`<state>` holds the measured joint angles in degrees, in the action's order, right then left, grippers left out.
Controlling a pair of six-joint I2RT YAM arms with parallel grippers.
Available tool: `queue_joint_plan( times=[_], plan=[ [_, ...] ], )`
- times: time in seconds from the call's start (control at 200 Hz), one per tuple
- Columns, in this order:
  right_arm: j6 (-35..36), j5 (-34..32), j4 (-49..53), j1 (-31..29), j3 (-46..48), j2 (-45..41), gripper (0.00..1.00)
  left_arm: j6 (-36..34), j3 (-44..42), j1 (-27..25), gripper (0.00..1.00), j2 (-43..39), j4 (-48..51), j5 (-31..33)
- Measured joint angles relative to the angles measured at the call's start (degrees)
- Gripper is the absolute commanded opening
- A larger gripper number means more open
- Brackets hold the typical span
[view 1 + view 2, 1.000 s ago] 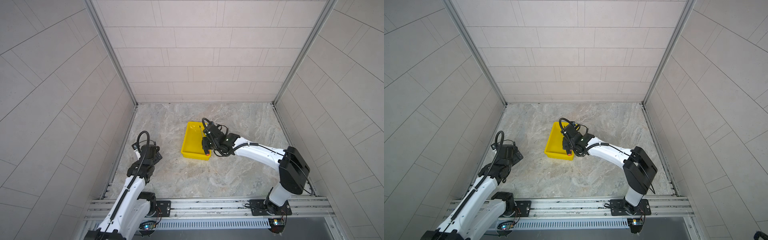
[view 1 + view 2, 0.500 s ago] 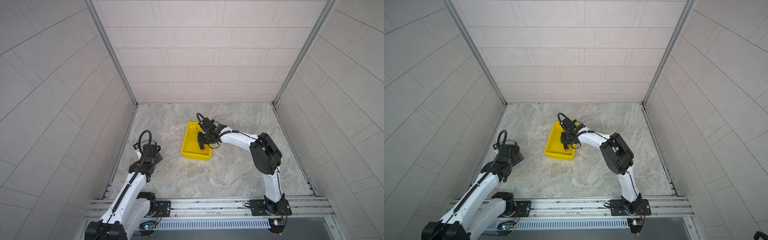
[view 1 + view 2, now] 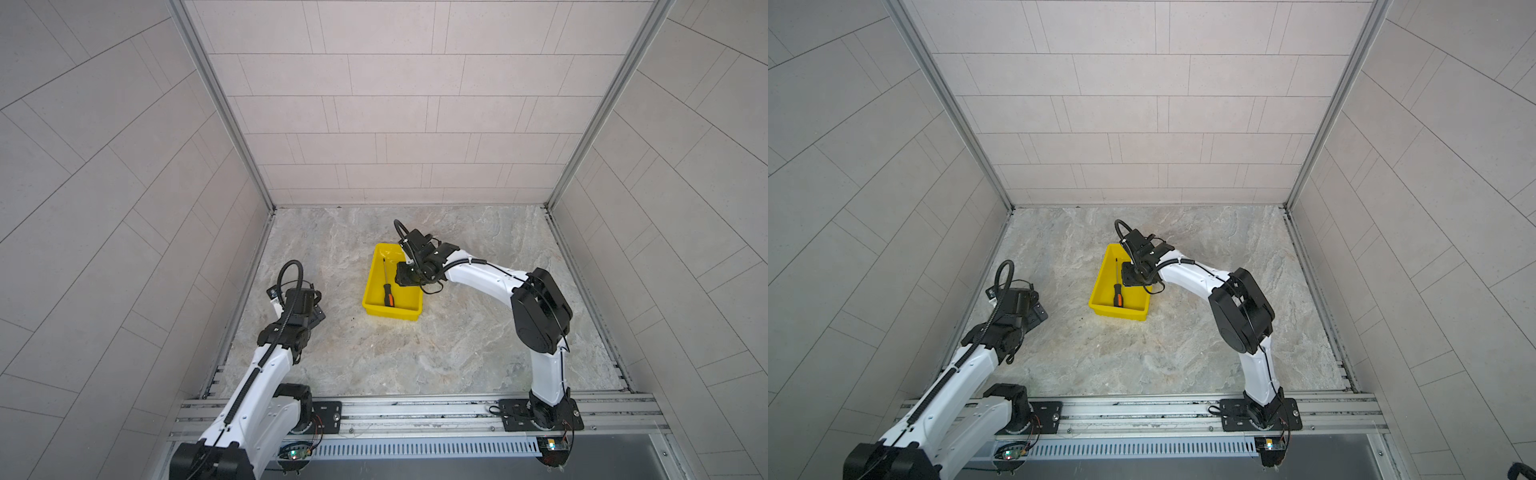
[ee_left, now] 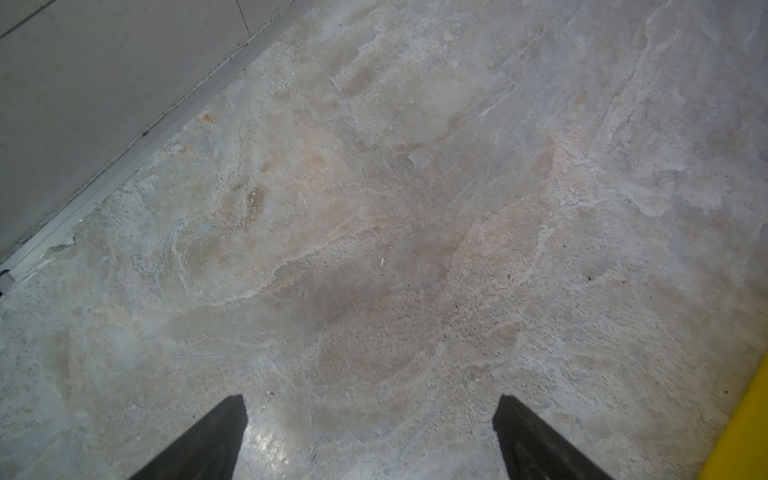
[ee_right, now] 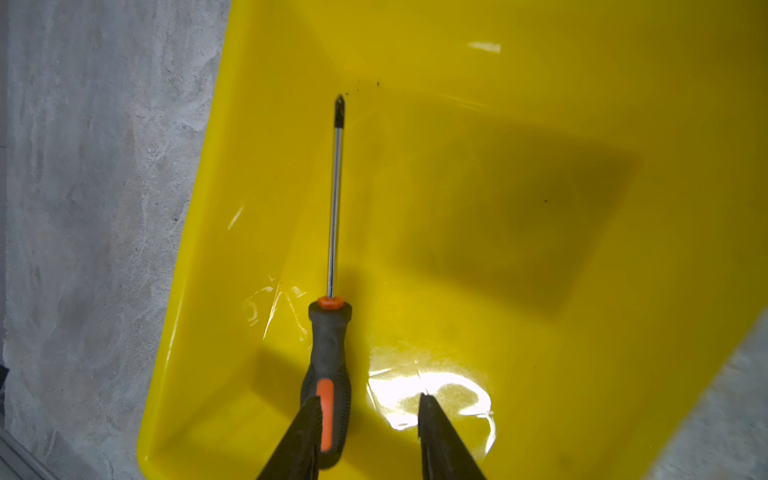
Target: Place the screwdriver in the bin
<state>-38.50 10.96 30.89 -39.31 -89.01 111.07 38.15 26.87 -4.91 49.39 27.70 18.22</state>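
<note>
Screwdriver first: the slim tool with a black handle, orange band and thin metal shaft (image 3: 388, 291) lies flat on the floor of the shallow rectangular bright yellow plastic bin (image 3: 390, 312). It runs lengthwise along the bin's left half, with its handle toward the near wall and its tip toward the far wall. Both top views show it there (image 3: 1118, 293).

The right gripper (image 5: 370, 399) hangs over the bin's right half, just above the floor. Its jaws are partly open and wider than the handle. In the right wrist view one black finger (image 5: 307, 428) overlaps the side of the handle, while its partner (image 5: 432, 432) stands clear over bare yellow plastic (image 5: 498, 124). Nothing is clamped between them.

The left gripper (image 4: 370, 399) sits well to the left of the bin, low over the grey marbled tabletop (image 3: 415, 353). Its jaws are spread wide with nothing between them, and a yellow corner of the bin (image 4: 739, 440) shows at the edge of the left wrist view.
</note>
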Motion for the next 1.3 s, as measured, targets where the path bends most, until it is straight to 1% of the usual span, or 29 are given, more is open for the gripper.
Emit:
queue_joint_plan(
  times=[0.13,0.2,0.24,0.335,0.44,0.55,0.595,0.635,0.716,0.761,0.771,0.791,0.866,1.016,1.111,1.151,1.211,1.301],
  plan=[
    [2.8,-2.3,1.1,0.9,1.7,-6.6,0.4,0.0,0.0,0.0,1.0,0.2,0.0,-0.1],
    [5.3,-5.1,1.5,2.0,3.3,-11.2,0.44,0.0,0.0,0.0,1.0,0.5,-0.1,-0.3],
    [7.0,-7.8,1.5,2.9,4.5,-14.3,0.47,0.0,0.0,0.0,1.0,0.7,-0.1,-0.4],
    [11.3,-14.8,1.0,5.0,7.9,-20.9,0.49,0.0,0.0,0.0,1.0,0.9,-0.1,-0.4],
    [17.2,-24.3,-3.1,6.1,15.8,-29.1,0.52,0.0,0.1,0.0,1.0,1.3,-0.2,-0.7],
    [22.6,-33.7,-9.4,6.2,26.5,-36.7,0.7,0.0,0.2,0.0,1.0,1.6,-0.5,-0.9],
    [23.8,-36.5,-11.7,6.5,30.6,-39.0,0.73,0.0,0.2,0.0,1.0,1.8,-0.6,-0.9],
    [24.6,-38.1,-13.7,7.2,33.7,-40.7,0.8,0.0,0.2,0.0,1.0,1.8,-0.6,-1.1],
    [24.8,-38.8,-17.2,10.0,39.0,-43.6,0.86,0.0,0.2,0.0,1.0,1.8,-0.6,-1.4],
    [24.2,-38.6,-18.5,12.2,41.3,-45.0,0.94,0.0,0.2,0.0,1.0,1.8,-0.7,-1.5],
    [24.5,-38.5,-18.8,12.6,41.7,-45.2,0.98,0.0,0.2,0.0,1.0,1.8,-0.7,-1.5],
    [24.0,-38.5,-19.2,13.4,42.3,-45.6,0.99,0.0,0.2,0.0,1.0,1.8,-0.7,-1.5],
    [23.1,-38.8,-20.3,16.6,43.4,-46.2,0.99,-0.1,0.2,0.0,1.0,1.8,-1.1,-1.8],
    [21.3,-38.3,-20.5,22.0,42.4,-44.9,0.99,-0.3,0.2,0.0,1.0,1.8,-1.5,-2.6],
    [20.4,-41.5,-21.8,24.2,42.5,-42.8,0.99,-0.3,0.2,0.0,1.0,1.8,-1.7,-3.0],
    [20.6,-43.5,-24.1,24.6,43.6,-41.9,0.99,-0.3,0.2,0.0,1.0,1.8,-1.7,-3.2],
    [22.1,-45.9,-30.7,25.0,47.1,-40.2,0.99,-0.3,0.2,0.0,1.0,1.8,-1.7,-3.4],
    [26.7,-46.0,-43.9,25.5,54.9,-36.4,0.99,-0.4,0.2,0.0,1.0,1.7,-1.7,-3.7]
  ],
)
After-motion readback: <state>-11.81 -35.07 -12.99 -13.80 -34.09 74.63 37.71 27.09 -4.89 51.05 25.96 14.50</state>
